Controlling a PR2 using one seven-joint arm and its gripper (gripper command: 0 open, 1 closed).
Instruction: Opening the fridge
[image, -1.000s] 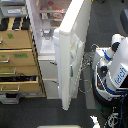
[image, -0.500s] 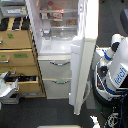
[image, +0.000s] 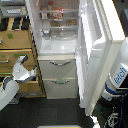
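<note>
Fridge (image: 57, 75) door (image: 100, 55) stands wide: rigid, likely heavy on hinges; grip its outer edge. Pincer (image: 22, 66) spread, holding nothing.

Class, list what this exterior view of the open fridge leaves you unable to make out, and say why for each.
- Items on the fridge shelves: too blurred to identify.
- Top of the fridge door: cut off by the upper edge.
- Gripper: blurred against the wooden cabinet; seen open, but finer detail cannot be told.
- White robot: cut by the right edge, partly hidden behind the door.
</note>
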